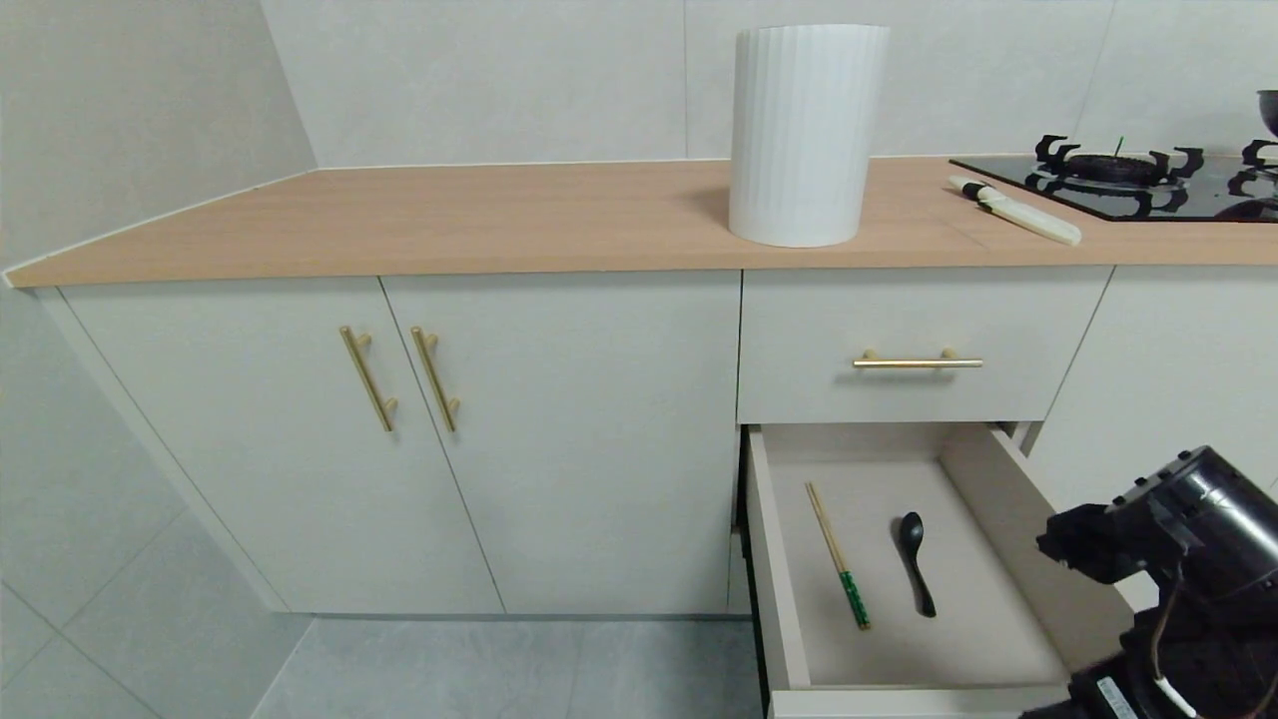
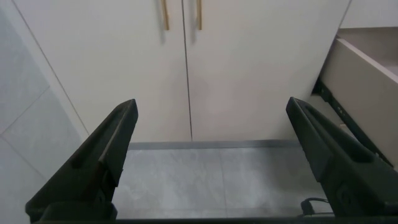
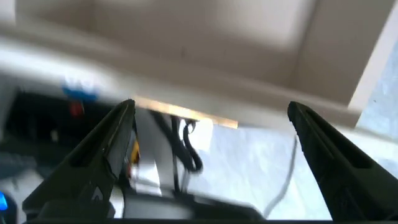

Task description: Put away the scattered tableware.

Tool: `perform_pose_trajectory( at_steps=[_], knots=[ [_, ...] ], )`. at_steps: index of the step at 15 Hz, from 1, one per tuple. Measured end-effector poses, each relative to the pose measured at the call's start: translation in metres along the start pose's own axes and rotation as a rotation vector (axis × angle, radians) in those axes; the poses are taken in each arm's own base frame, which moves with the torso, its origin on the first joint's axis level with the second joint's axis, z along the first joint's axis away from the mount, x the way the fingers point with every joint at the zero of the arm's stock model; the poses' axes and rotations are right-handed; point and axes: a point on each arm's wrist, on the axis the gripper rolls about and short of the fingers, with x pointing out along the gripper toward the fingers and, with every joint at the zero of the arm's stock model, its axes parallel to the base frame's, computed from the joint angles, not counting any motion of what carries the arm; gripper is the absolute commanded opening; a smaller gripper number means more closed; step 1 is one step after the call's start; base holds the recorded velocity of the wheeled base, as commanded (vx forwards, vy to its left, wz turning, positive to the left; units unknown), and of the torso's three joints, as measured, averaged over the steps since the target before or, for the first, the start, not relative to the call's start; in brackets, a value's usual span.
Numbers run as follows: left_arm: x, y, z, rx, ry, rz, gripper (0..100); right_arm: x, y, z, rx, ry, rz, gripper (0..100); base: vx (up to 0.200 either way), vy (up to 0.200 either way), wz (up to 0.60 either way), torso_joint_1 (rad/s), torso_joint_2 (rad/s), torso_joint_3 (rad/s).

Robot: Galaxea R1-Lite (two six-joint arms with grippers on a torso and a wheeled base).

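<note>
The lower drawer (image 1: 774, 559) stands pulled out below a shut drawer. Inside it lie a pair of chopsticks (image 1: 838, 569) with green ends and a black spoon (image 1: 915, 574), side by side on the drawer floor. A knife (image 1: 1013, 210) with a cream blade lies on the wooden countertop near the stove. My right arm (image 1: 1168, 559) hangs low beside the drawer's right wall; its gripper (image 3: 211, 118) is open with nothing between the fingers, near the drawer's front edge (image 3: 186, 115). My left gripper (image 2: 211, 118) is open and empty, low over the floor facing the cabinet doors (image 2: 186, 62).
A tall white ribbed container (image 1: 804, 135) stands on the countertop (image 1: 449, 220). A black gas stove (image 1: 1128, 180) sits at the far right. Two cabinet doors with gold handles (image 1: 399, 379) are shut at the left. Grey tiled floor (image 1: 449, 669) lies open before the cabinets.
</note>
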Motion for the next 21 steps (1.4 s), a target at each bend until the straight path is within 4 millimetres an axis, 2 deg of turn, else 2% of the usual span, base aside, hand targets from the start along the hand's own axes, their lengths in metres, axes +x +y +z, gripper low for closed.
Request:
perform_pose_trajectory(
  at_steps=[5,8,15,21],
  knots=[
    [0.000,0.000,0.000,0.000,0.000,0.000,100,-0.006,0.009,-0.031,-0.226,0.251,-0.004,100,0.000,0.000,0.00,0.000,0.00,0.000],
    [0.000,0.000,0.000,0.000,0.000,0.000,100,0.003,0.014,-0.035,-0.287,0.335,-0.015,100,0.000,0.000,0.00,0.000,0.00,0.000],
    [0.000,0.000,0.000,0.000,0.000,0.000,100,0.044,0.026,-0.019,-0.213,0.398,-0.053,100,0.000,0.000,0.00,0.000,0.00,0.000],
    [0.000,0.000,0.000,0.000,0.000,0.000,100,0.074,0.028,0.007,-0.015,0.271,-0.088,100,0.000,0.000,0.00,0.000,0.00,0.000]
  ],
)
